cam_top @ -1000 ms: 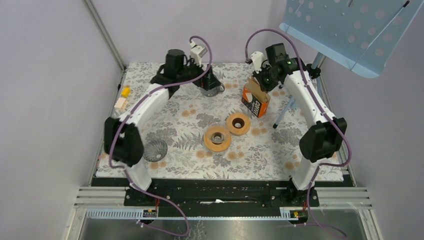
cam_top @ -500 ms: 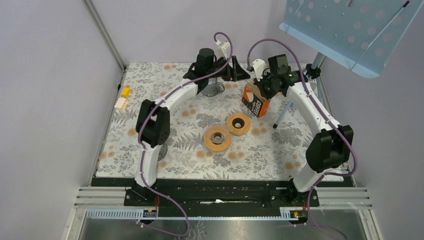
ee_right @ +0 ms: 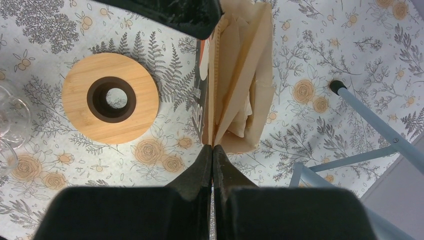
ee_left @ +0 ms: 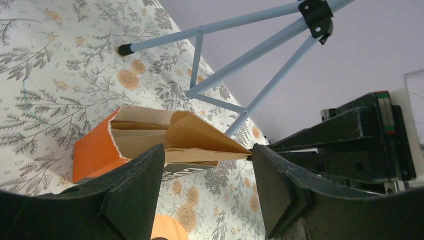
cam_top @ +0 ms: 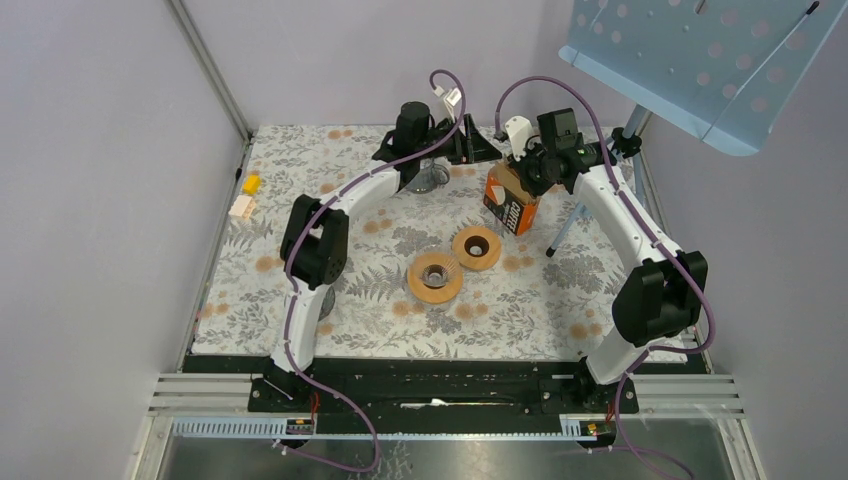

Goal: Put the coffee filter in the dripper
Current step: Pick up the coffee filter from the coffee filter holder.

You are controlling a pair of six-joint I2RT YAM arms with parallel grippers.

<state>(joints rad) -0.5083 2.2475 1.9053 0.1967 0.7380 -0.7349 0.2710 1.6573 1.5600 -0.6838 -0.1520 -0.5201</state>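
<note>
An orange box [cam_top: 510,203] of brown coffee filters stands at the back right of the mat. My right gripper [cam_top: 527,165] is above its open top, shut on the edge of one brown filter [ee_right: 235,90] that is pulled up out of the box [ee_right: 202,75]. My left gripper [cam_top: 472,148] hovers just left of the box, open and empty. The lifted filter [ee_left: 200,140] and the box [ee_left: 92,152] show beyond its fingers [ee_left: 135,185]. A wooden-ringed dripper with glass in its middle [cam_top: 435,277] sits mid-mat.
A second wooden ring [cam_top: 477,247] lies beside the first and shows in the right wrist view [ee_right: 110,97]. A glass piece [cam_top: 432,180] stands at the back behind my left arm. A blue stand's tripod legs [cam_top: 565,228] rest right of the box. Small yellow and white blocks [cam_top: 245,195] lie far left.
My left arm swung right from the glass piece at the back to beside the filter box, then nearly stopped. My right gripper stayed shut at the box top.
</note>
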